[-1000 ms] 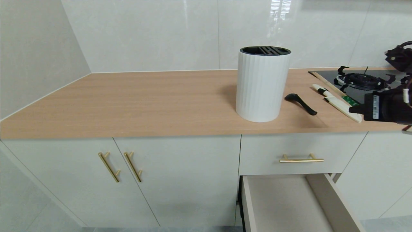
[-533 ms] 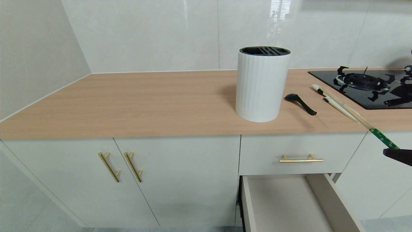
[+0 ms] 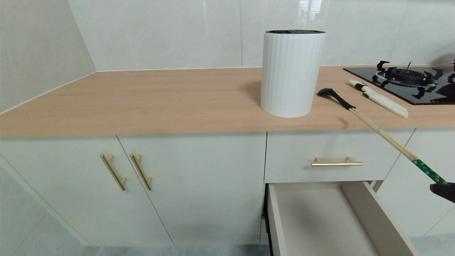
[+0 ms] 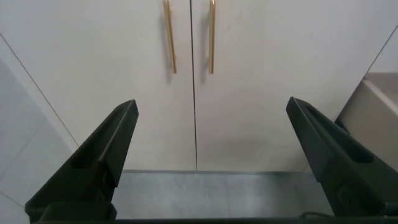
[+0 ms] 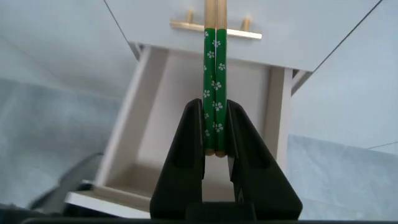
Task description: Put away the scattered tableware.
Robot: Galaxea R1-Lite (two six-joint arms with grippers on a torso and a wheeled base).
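My right gripper is at the far right, in front of the cabinet and below counter height, shut on the green patterned ends of a pair of wooden chopsticks. They slant up toward the counter edge. In the right wrist view the chopsticks sit pinched in that gripper, pointing over the open drawer. On the counter stand a white ribbed utensil holder, a black spoon and a white knife. My left gripper is open and holds nothing, facing the cabinet doors.
A black gas hob lies at the counter's right end. The open drawer juts out below a shut drawer with a gold handle. Two cabinet doors with gold handles are to the left. The counter's left half is bare wood.
My right gripper took the chopsticks from beside the knife, carrying them off the counter and down to the right. The head camera has dropped lower, shifting the whole picture.
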